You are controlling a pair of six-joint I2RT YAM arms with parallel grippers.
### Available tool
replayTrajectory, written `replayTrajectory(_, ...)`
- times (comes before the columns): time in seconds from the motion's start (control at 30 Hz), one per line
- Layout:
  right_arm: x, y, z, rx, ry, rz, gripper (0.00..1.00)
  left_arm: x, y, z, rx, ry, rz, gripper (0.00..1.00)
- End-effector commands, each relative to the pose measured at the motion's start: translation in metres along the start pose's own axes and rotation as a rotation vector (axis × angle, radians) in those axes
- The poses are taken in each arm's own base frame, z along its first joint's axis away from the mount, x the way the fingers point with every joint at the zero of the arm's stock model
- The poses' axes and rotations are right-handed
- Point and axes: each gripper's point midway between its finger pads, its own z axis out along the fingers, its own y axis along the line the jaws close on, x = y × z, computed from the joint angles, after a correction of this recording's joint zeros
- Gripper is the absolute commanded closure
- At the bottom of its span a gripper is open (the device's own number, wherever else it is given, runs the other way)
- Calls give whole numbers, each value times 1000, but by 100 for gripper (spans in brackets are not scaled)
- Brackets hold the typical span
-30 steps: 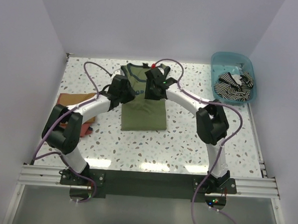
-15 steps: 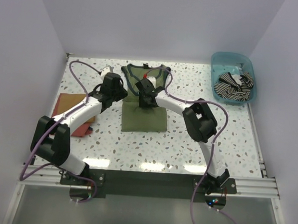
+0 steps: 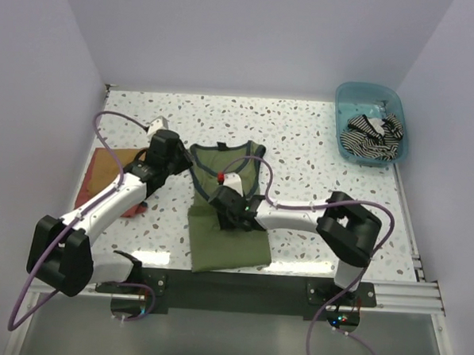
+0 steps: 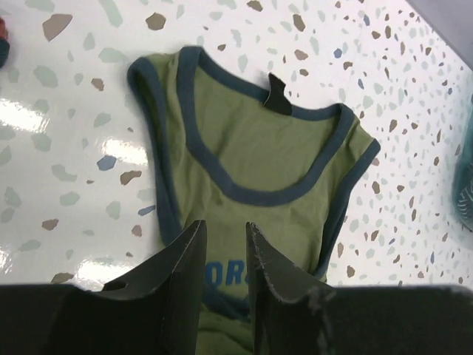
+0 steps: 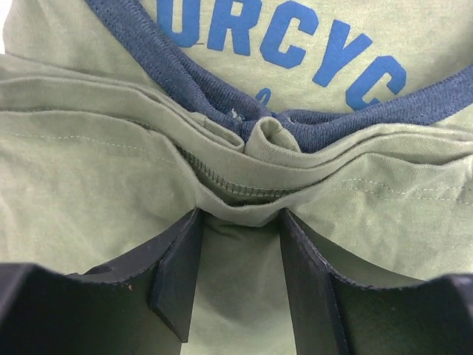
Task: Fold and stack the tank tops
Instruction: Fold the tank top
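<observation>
Olive-green tank top (image 3: 228,242) is flat on the table (image 3: 319,134), hem right at the near edge, roughly midway between the left and right edges, neckline pointing towards the middle; navy trim rings the neck and armholes, and there's a small black tag (image 4: 278,95) at the back of the collar; left gripper (image 4: 225,229) is up in the air beside the shirt's left shoulder edge, its fingers (image 4: 185,281) parted by a narrow gap with blue print showing between them and nothing caught in there; the tips do not touch the cloth; right gripper (image 5: 239,218) is down low on the body of the shirt, jaws standing well apart; a bunched ridge of green fabric with the navy edge tucked into it sits just ahead of the tips, loose, not pinched; layered folds run across the cloth on both sides of that ridge; over at the far right corner a teal bin (image 3: 367,86) holds the striped tank top (image 3: 372,133), crumpled in a heap; an orange-brown cloth (image 3: 102,164) lies by the left edge, partly under the left arm.
</observation>
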Motion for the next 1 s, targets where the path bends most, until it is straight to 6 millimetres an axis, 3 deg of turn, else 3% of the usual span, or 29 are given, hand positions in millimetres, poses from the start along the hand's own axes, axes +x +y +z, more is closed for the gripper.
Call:
replayTrajectory(0.0, 99, -21, -10, 59, 252, 10, 49, 5, 15, -3, -33, -3, -20, 67)
replayTrajectory(0.1, 94, -20, -15, 52, 219, 51, 45, 7, 23, 9, -60, 4, -26, 66)
replayTrajectory(0.2, 67, -13, -18, 66, 178, 23, 43, 9, 21, 22, -64, 34, -17, 66)
replayTrajectory(0.3, 27, -1, -30, 35, 109, 35, 38, 5, 8, 33, -40, 51, 9, 66)
replayTrajectory(0.4, -22, -11, -48, 12, 16, 108, 33, 8, -20, 46, 53, 112, 60, 68)
replayTrajectory(0.47, -54, -37, -48, 0, -20, 197, 33, 18, -39, 57, 104, 168, 88, 71)
replayTrajectory(0.5, -77, -64, -52, 19, -58, 266, 32, 27, -51, 58, 131, 183, 109, 73)
replayTrajectory(0.6, -111, -92, -57, -6, -103, 327, 32, 52, -83, 66, 205, 232, 160, 73)
replayTrajectory(0.7, -153, -139, -53, 18, -165, 427, 35, 72, -104, 82, 254, 285, 170, 78)
replayTrajectory(0.77, -162, -145, -36, -45, -147, 463, 38, 79, -118, 96, 297, 296, 164, 79)
replayTrajectory(0.8, -174, -160, -31, -50, -163, 501, 39, 84, -125, 99, 315, 306, 168, 80)
replayTrajectory(0.9, -184, -178, 0, -54, -153, 546, 44, 93, -139, 116, 339, 318, 176, 80)
replayTrajectory(0.93, -197, -176, 2, -81, -163, 551, 49, 97, -143, 125, 342, 328, 176, 80)
replayTrajectory(0.97, -193, -178, 18, -81, -135, 557, 50, 99, -144, 129, 340, 331, 177, 81)
